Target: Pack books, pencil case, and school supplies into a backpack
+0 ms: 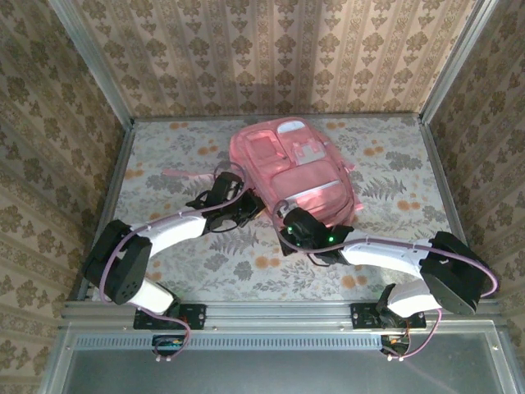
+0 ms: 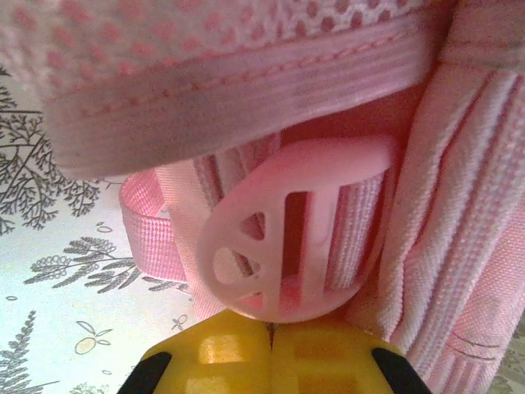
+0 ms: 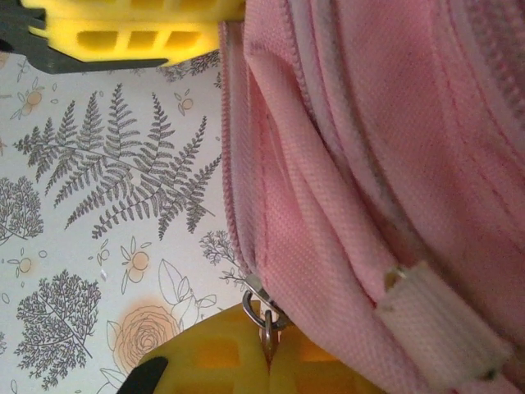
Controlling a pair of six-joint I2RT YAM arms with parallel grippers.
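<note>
The large pink fabric backpack (image 1: 299, 164) lies flat on the floral patterned worktop (image 1: 189, 148), toward the far middle. The left hand (image 2: 271, 328) is fully closed, its yellow tips touching a pink plastic strap buckle (image 2: 287, 222). The right hand (image 3: 268, 343) is closed, pinching a small metal zip pull (image 3: 262, 302) at the bag's edge

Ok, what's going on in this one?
Both arms are working at the near end of the pink backpack, which lies on the floral table. The right claw is shut on a metal zip pull at the bag's seam. The left claw is shut right beneath a pink plastic strap buckle; whether it actually pinches it is hard to tell.
</note>
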